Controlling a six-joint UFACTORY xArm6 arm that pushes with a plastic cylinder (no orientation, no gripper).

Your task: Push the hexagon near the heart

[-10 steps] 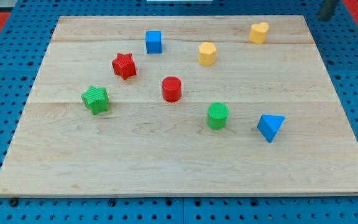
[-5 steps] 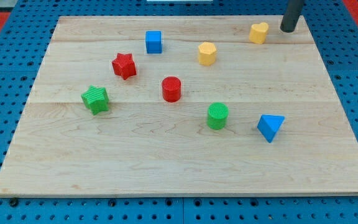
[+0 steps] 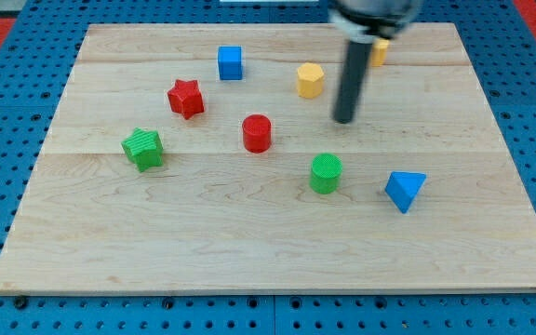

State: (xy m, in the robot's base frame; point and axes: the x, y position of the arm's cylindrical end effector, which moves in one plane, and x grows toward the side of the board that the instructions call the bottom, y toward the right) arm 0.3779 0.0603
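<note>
Nearing yellow hexagon [image 3: 311, 80], my tip [image 3: 343, 120] lower-right.

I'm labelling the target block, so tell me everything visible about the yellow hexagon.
The yellow hexagon is a small six-sided prism, matte like ribbed plastic, standing flat on the wooden board near the view's top. Nothing touches it. My tip sits clear of it, toward the lower right in the view.

Yellow hexagon [image 3: 311, 80] left of yellow heart [image 3: 381, 52]
</note>
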